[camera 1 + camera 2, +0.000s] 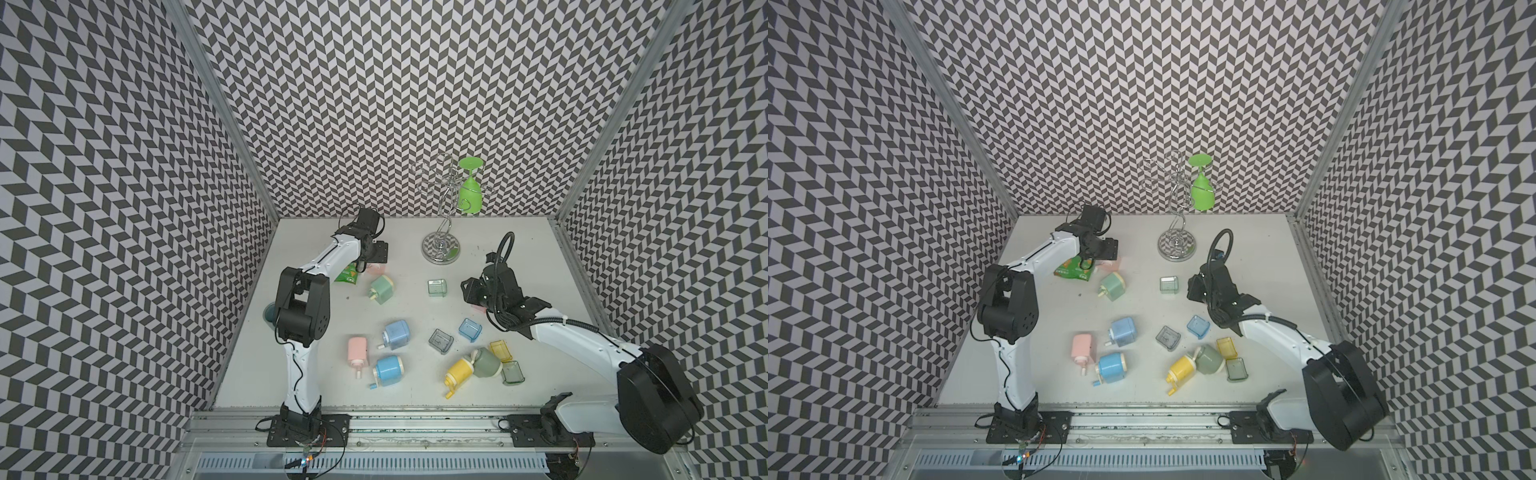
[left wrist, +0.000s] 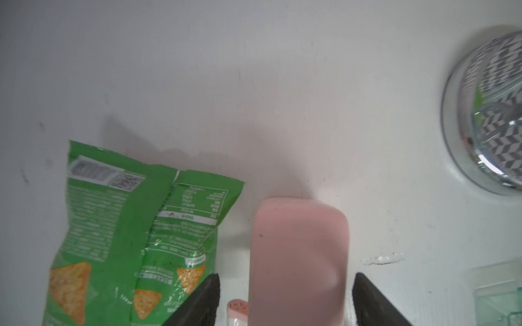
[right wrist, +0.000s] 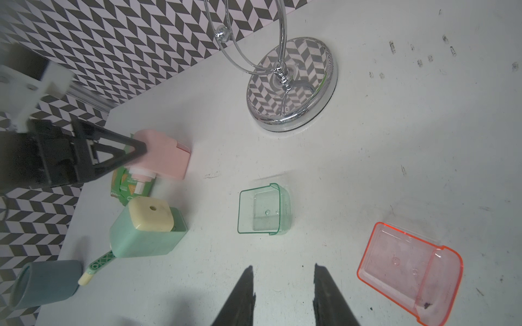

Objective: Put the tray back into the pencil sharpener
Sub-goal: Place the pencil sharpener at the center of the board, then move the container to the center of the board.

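Black-and-white chevron walls [image 1: 374, 104] ring a white desk [image 1: 536, 249] bearing a pink pencil sharpener [image 2: 299, 254] and a cream-faced mint sharpener [image 3: 147, 237]. The snack bag [image 2: 135, 225] is green with orange chips, the green tray [image 3: 262, 210] and red tray [image 3: 409, 271] see-through — the chrome stand base [image 3: 291, 84] mirrors the chevrons.

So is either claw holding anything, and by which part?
Nothing is held. The left gripper straddles the pink sharpener, jaws open beside it; the right gripper is open and empty.
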`<state>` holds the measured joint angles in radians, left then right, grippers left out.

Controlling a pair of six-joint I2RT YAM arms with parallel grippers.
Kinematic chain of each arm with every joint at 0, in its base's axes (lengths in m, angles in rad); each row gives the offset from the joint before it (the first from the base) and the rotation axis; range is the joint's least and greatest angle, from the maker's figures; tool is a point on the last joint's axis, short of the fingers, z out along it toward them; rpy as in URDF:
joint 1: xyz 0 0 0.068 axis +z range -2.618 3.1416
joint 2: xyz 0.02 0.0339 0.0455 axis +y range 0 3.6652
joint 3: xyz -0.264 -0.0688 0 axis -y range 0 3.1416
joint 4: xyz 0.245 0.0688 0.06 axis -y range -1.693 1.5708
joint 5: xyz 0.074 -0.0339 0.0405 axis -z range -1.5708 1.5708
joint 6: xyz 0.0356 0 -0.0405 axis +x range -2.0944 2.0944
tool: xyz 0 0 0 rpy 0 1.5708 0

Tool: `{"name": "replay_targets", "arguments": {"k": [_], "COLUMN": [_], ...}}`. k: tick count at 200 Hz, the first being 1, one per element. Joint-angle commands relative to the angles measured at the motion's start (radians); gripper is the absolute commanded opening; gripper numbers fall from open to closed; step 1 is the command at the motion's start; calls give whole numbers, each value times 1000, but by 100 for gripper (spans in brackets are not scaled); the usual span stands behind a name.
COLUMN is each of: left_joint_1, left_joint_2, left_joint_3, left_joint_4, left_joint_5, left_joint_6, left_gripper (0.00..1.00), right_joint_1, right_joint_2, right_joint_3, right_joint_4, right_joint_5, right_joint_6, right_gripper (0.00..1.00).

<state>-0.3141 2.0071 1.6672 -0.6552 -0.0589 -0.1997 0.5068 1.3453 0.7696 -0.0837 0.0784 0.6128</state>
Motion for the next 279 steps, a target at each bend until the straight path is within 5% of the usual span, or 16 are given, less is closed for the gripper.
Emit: {"name": "replay_targets", "arguments": {"k": [1, 47, 110, 215, 279], "left_joint_1": [-5, 1, -3, -6, -5], "left_joint_2": [-162, -412, -576, -641, -675], "left_joint_3": [-63, -358, -601, -650, -675], "left_joint_4": [114, 350, 472, 433, 416], "left_joint_5": [-1, 144, 435, 399, 385], "left_joint_6": [62, 243, 471, 585, 627], "left_gripper": [75, 81, 79, 78, 77], "right_joint_1": [-5, -5, -5, 3, 22], "right_joint_2": [-5, 7, 77, 399, 579], "right_joint_3": [22, 19, 45, 318, 462], "right_joint_4": [26, 36, 19, -133, -204], "right_joint_5": [4, -29, -93, -89, -32], "right_joint_6": [-19, -32, -62, -139, -152], "right_gripper": [36, 36, 37, 42, 34]}}
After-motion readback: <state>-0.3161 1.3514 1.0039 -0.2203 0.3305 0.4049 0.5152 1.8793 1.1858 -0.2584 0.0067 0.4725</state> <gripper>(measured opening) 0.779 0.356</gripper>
